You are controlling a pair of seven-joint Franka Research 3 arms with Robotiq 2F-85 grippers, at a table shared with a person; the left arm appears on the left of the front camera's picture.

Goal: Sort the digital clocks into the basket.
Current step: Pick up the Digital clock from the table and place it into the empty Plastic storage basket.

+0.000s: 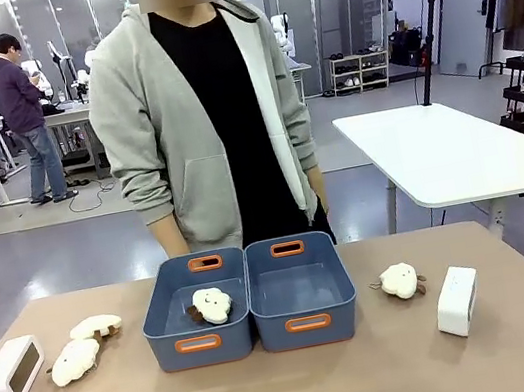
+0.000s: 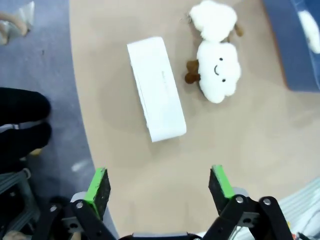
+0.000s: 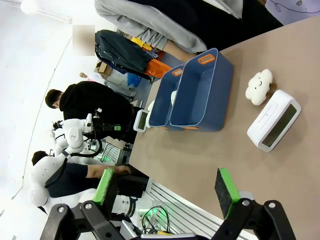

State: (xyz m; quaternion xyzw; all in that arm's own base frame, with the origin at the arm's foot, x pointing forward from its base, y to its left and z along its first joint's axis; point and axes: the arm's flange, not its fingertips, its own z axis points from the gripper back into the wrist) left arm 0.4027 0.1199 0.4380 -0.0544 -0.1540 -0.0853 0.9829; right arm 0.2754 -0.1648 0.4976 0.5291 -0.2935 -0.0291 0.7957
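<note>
Two white digital clocks lie on the table. One clock (image 1: 11, 373) is at the far left; in the left wrist view this clock (image 2: 156, 89) lies ahead of my open left gripper (image 2: 160, 187), apart from its fingers. The other clock (image 1: 457, 301) stands at the right; it is the clock (image 3: 274, 119) lying beyond my open right gripper (image 3: 167, 187). Two blue baskets stand side by side mid-table. The left basket (image 1: 162, 320) holds a sheep plush (image 1: 210, 306); the right basket (image 1: 340, 294) holds nothing.
Two sheep plushes (image 1: 95, 327) (image 1: 75, 361) lie between the left clock and the baskets, and another sheep (image 1: 400, 280) lies right of them. A person (image 1: 202, 115) stands at the far edge behind the baskets. The table's left edge (image 2: 82, 125) runs close to the left clock.
</note>
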